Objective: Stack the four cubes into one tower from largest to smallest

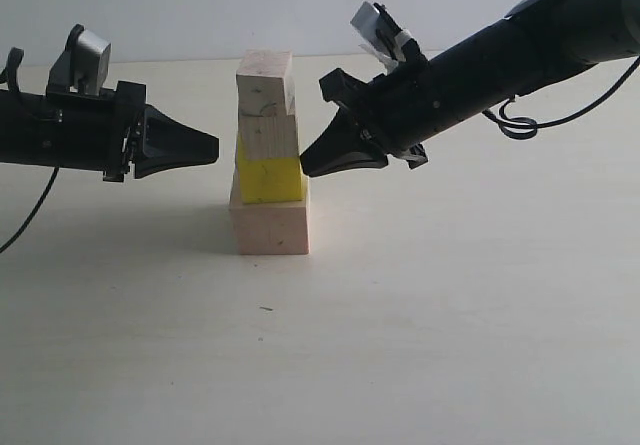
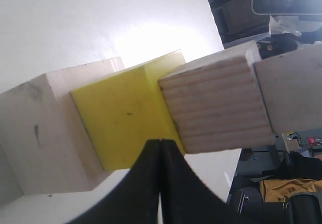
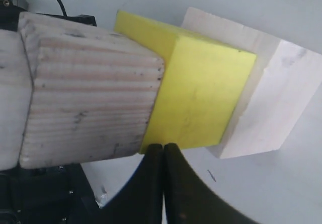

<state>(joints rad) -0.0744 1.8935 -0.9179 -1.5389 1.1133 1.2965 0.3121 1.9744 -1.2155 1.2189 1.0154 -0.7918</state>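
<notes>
The tower stands mid-table: the large pale wood cube (image 1: 270,227) as base, the yellow cube (image 1: 270,178) on it, then a small wood cube (image 1: 268,135), and a second small wood cube (image 1: 265,83) on top, slightly skewed. My left gripper (image 1: 215,148) is shut and empty, its tip a short gap left of the tower at the height of the yellow cube (image 2: 121,118). My right gripper (image 1: 303,168), also shut and empty, points at the right side of the yellow cube (image 3: 201,93), touching it or nearly so. The tips show as the left gripper (image 2: 159,141) and the right gripper (image 3: 163,145).
The white table (image 1: 450,315) spreads bare in front of the tower. A black cable (image 1: 520,120) loops under the right arm, and another hangs from the left arm at the frame's left edge.
</notes>
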